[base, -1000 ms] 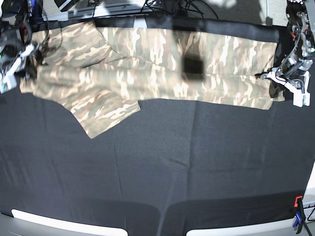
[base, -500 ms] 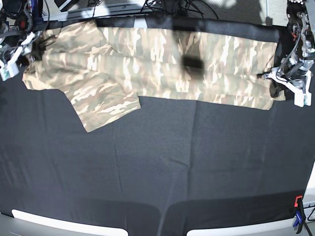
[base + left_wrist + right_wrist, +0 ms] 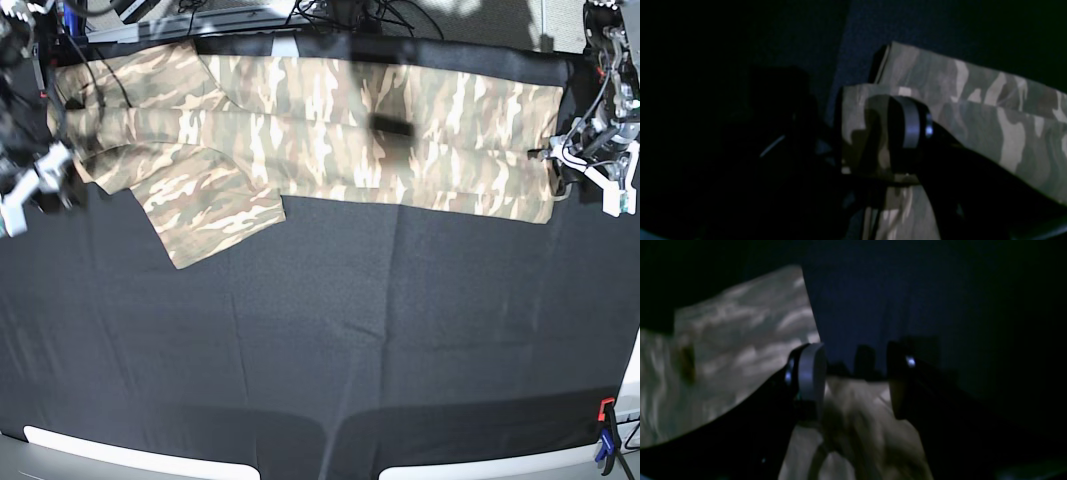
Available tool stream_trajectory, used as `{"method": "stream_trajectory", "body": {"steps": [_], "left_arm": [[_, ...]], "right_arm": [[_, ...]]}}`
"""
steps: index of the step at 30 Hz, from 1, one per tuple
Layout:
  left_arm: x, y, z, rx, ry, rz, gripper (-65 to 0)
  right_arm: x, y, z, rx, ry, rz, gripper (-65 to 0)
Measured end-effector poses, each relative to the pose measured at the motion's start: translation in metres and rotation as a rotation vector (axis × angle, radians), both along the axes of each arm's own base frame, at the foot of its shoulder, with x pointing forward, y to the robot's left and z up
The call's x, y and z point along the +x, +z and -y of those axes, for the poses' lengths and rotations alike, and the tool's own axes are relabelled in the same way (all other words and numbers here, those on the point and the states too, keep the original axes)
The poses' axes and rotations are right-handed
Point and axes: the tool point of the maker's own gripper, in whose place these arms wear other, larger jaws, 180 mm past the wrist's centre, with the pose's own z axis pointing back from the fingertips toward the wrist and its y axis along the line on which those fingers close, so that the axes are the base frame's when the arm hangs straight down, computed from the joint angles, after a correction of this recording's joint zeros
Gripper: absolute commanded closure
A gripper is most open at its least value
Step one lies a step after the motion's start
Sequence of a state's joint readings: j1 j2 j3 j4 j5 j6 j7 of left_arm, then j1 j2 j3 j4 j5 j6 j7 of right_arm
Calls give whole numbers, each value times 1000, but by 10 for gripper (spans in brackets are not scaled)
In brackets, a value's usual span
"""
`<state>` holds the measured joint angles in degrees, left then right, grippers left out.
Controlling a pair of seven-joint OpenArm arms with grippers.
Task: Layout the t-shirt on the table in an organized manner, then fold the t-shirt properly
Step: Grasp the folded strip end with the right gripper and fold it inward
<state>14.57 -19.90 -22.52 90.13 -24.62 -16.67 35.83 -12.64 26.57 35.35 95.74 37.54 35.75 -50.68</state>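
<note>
The t-shirt (image 3: pixel 330 135) lies lengthwise along the table's (image 3: pixel 330 340) far edge, both the left gripper (image 3: pixel 583 182) and right gripper (image 3: pixel 35 190) spread, holding nothing.

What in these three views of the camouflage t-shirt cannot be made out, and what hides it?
- Base view: the t-shirt's middle lies partly in shadow.
- Left wrist view: the left gripper's second finger is lost in darkness.
- Right wrist view: the cloth is motion-blurred, so folds are unreadable.
- Base view: the right gripper is blurred at the edge.
</note>
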Motion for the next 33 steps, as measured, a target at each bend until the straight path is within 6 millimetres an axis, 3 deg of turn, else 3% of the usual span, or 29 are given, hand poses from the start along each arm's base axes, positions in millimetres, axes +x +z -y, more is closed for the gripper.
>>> {"method": "stream_trajectory", "body": {"steps": [4,8,14,20,25,33], "left_arm": [[2,5,1,5,-6,14,-318],[9,19,5,17,-21,53,-318],[18,41,10,38,-45,111,-318],[19,44,11,41,-47,121,-318],[19,44,11,41,-47,121,-318],[20,47,10,42,-46,139,-318]], "right_arm": [[26,-14,-40,-27,111,-68,-288],[57,-10,-73,-65,184,-70,-288],[72,-46,-66,-95,158,-204,-288],[105,-56,-55,-31,114,-264,-288],[93,-90,-67,-31,179,-396,-288],[91,-88,-80,1,252,-398,-286]]}}
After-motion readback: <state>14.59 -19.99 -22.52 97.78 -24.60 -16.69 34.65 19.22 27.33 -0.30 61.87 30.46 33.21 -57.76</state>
